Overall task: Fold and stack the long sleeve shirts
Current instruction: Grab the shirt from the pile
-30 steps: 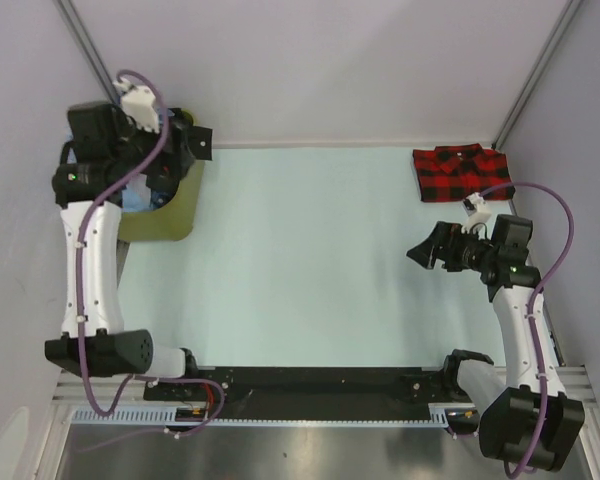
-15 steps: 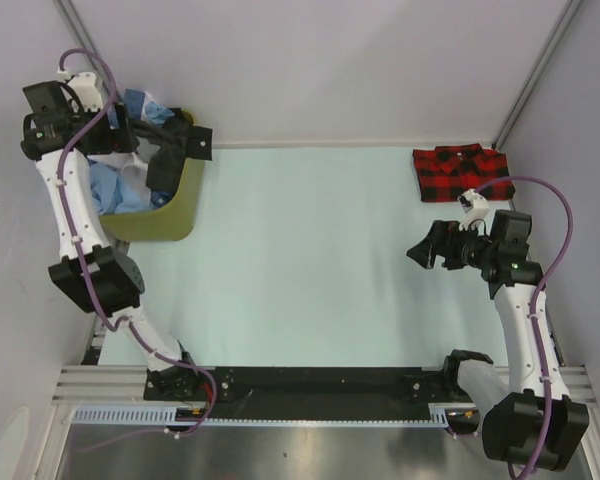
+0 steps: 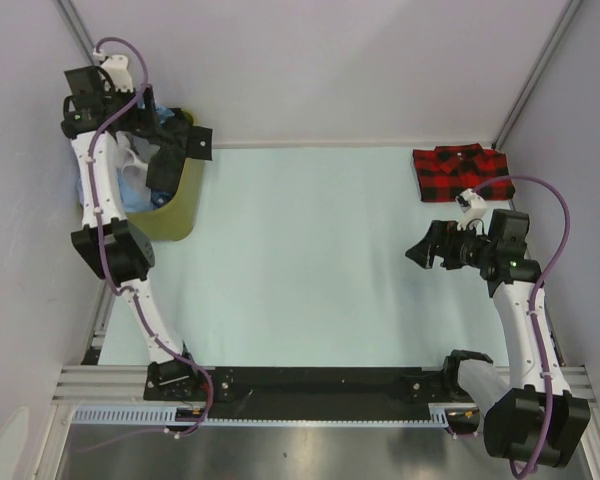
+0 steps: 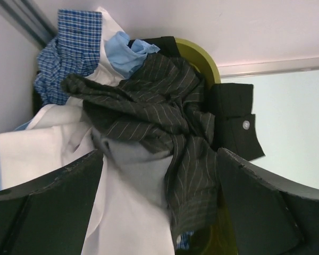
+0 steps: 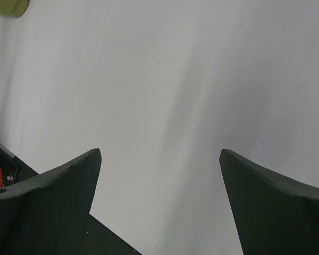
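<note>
In the bin (image 4: pixel 200 56), pinstriped shirt (image 4: pixel 159 106) lies uppermost.

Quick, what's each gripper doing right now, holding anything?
Left gripper: open, holding nothing, above the dark pinstriped shirt in the basket.
Right gripper: open, holding nothing.

Charcoal pinstriped shirt (image 4: pixel 159 103); red-black plaid shirt (image 3: pixel 460 172)
</note>
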{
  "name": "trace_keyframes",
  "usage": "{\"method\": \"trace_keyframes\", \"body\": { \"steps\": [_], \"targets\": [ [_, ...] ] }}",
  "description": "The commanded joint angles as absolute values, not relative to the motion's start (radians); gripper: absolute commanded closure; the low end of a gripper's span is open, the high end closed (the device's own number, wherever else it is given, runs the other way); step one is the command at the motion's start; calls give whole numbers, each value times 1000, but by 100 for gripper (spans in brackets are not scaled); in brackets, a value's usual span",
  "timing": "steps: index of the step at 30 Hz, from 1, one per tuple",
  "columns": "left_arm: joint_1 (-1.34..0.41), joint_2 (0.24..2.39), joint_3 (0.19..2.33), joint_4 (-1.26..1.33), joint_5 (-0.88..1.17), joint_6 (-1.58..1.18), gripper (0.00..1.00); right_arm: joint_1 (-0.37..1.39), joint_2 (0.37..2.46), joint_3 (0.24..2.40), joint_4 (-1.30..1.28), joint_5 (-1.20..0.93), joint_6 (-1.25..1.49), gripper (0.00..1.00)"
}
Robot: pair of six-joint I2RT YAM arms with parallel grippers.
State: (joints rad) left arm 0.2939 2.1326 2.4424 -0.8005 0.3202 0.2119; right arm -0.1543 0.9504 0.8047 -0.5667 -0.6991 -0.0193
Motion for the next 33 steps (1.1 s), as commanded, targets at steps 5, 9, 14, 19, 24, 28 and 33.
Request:
{"method": "trace_keyframes", "body": {
  "steps": [5,9,14,19,24,28,33],
  "targets": [
    [278,2247,2471,-673,160,275,8,-153,969,808,-535,-689,-12,0],
    [278,2305,2474,-638,106,293,9,-155,977,804,-532,-681,-15,0],
    [278,2330,2473,-578,106,282,20,-156,980,804,-532,-675,-17,0],
    [278,2341,2505,-509,155,255,40,-161,983,805,-535,-678,-18,0],
    [278,2332,2517,-466,176,245,88,-172,988,805,-537,-680,-18,0],
    [278,2290,2517,-445,173,244,100,-176,985,805,-535,-678,-18,0],
    [281,2179,2519,-387,170,223,100,-176,976,799,-529,-681,-15,0]
  ]
}}
